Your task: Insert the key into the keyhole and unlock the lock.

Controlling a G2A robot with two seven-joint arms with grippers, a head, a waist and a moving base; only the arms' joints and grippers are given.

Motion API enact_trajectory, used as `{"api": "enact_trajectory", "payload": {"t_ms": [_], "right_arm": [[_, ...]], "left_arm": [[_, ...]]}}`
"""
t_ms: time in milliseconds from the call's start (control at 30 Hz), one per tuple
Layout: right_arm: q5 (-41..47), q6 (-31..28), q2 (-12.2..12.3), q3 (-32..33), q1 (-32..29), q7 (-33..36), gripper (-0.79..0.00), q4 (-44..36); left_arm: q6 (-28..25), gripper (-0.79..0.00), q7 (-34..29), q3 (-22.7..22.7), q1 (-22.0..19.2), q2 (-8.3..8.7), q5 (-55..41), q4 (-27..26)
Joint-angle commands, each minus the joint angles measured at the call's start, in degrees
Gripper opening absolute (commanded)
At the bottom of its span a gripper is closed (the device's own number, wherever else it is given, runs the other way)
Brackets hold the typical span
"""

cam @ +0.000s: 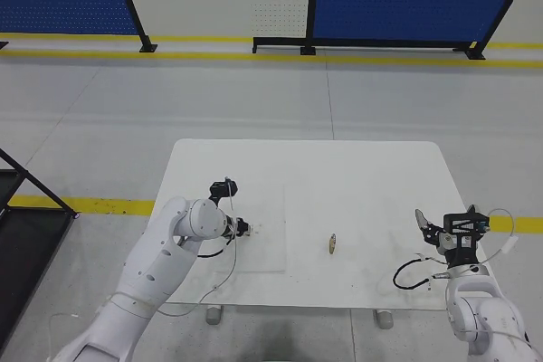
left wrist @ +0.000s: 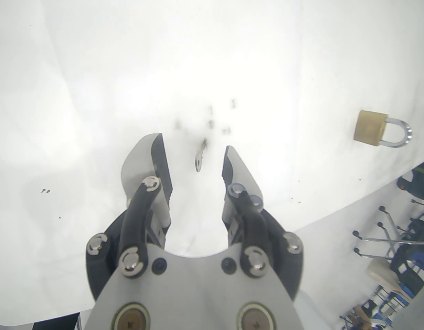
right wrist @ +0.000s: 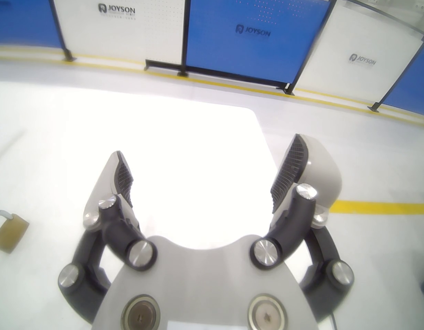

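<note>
A small silver key (left wrist: 199, 158) lies flat on the white table (cam: 344, 172), just ahead of my left gripper (left wrist: 193, 159), whose fingers stand open on either side of it without touching it. In the top view that gripper (cam: 245, 229) is at the table's left part. The brass padlock (cam: 332, 242) with a silver shackle lies on its side near the table's middle; it also appears in the left wrist view as the padlock (left wrist: 370, 132) and in the right wrist view as the padlock (right wrist: 9, 232). My right gripper (right wrist: 212, 173) hovers open and empty near the middle of the table's right edge.
Small dark marks (left wrist: 212, 123) dot the tabletop beyond the key. Blue and white partition panels (cam: 398, 20) stand behind yellow floor lines far past the table. A black frame (cam: 18, 195) stands off the table's left side.
</note>
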Motion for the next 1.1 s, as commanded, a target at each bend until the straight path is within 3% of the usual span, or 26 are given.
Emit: {"api": "enact_trajectory", "payload": {"t_ms": [0,300,600,1067], "right_arm": [[0.0,0.0,0.0,0.0,0.0,0.0,0.000,0.0],[0.0,0.0,0.0,0.0,0.0,0.0,0.000,0.0],[0.0,0.0,0.0,0.0,0.0,0.0,0.000,0.0],[0.0,0.0,0.0,0.0,0.0,0.0,0.000,0.0]], "left_arm": [[-0.1,-0.508,0.0,0.3,-0.1,-0.03,-0.2,0.4],[-0.2,-0.570,0.1,1.0,-0.4,-0.02,-0.5,1.0],[-0.5,-0.748,0.1,1.1,-0.4,0.14,-0.5,1.0],[-0.5,-0.720,0.3,1.4,-0.8,0.22,-1.3,1.8]]}}
